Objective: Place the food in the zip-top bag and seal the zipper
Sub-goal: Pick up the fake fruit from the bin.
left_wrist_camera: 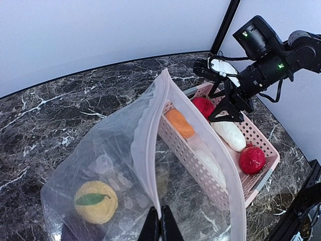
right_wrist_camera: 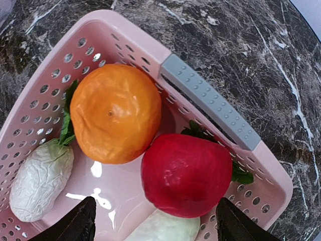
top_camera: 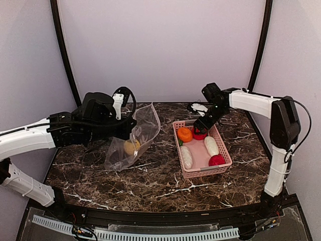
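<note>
Pincer on the left arm [left_wrist_camera: 159, 228] is clamped tight on the mouth edge of the zip-top bag [left_wrist_camera: 115, 160], holding it open on the worktop [top_camera: 150, 186] left of the pink basket [right_wrist_camera: 45, 100]. One yellow ball [left_wrist_camera: 95, 202] lies inside the bag. Right pincer [right_wrist_camera: 155, 226] is spread wide above the red ball [right_wrist_camera: 185, 173], gripping nothing. Orange ball [right_wrist_camera: 115, 113] and white radish [right_wrist_camera: 40, 181] lie in the basket.
</note>
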Motion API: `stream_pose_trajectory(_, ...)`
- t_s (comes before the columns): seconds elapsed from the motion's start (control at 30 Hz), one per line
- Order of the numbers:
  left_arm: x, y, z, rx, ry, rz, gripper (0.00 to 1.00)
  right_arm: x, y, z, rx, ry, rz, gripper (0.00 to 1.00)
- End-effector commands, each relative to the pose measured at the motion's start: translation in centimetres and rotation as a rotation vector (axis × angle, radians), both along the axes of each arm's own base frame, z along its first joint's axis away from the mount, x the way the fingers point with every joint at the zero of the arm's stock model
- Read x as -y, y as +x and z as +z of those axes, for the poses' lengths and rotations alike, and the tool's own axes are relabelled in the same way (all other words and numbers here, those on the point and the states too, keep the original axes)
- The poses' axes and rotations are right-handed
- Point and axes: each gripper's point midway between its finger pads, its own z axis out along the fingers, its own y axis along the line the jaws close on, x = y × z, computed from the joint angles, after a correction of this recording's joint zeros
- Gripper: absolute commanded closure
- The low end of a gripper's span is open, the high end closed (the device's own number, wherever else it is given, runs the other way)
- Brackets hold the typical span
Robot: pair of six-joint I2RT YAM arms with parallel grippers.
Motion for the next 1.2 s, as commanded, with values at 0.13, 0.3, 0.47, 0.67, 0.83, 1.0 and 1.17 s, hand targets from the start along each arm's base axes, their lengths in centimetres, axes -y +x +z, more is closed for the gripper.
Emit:
stream_pose_trajectory(0.13, 0.2, -0.1, 0.7, 0.002, 0.017, -0.017, 0.99, 0.8, 3.1, -0.7, 0.002, 0.031, -0.089, 0.18)
stream_pose_trajectory(0.3, 0.3, 0.0, 0.3, -0.001, 0.025, -0.015, 0.99, 0.4, 3.2, -1.7, -0.033, 0.047, -0.085, 0.17)
stream_pose_trajectory(0.47, 0.3, -0.1, 0.4, -0.004, 0.023, -0.02, 0.99, 0.1, 3.2, -2.6, -0.066, 0.055, -0.083, 0.17)
stream_pose_trajectory(0.67, 0.0, -0.2, 0.2, -0.007, 0.033, -0.016, 0.99, -0.1, 3.3, -3.4, -0.095, 0.053, -0.087, 0.17)
stream_pose_trajectory(0.83, 0.0, -0.3, 0.0, -0.014, 0.027, -0.019, 0.99, 0.1, 3.1, -4.4, -0.119, 0.034, -0.093, 0.16)
stream_pose_trajectory(1.0, 0.1, -0.3, 0.0, -0.014, 0.025, -0.019, 0.99, 0.4, 2.9, -5.1, -0.128, 0.018, -0.096, 0.16)
stream_pose_trajectory(1.17, 0.1, -0.3, -0.1, -0.014, 0.028, -0.021, 0.99, 0.5, 2.6, -5.0, -0.132, 0.015, -0.093, 0.2)
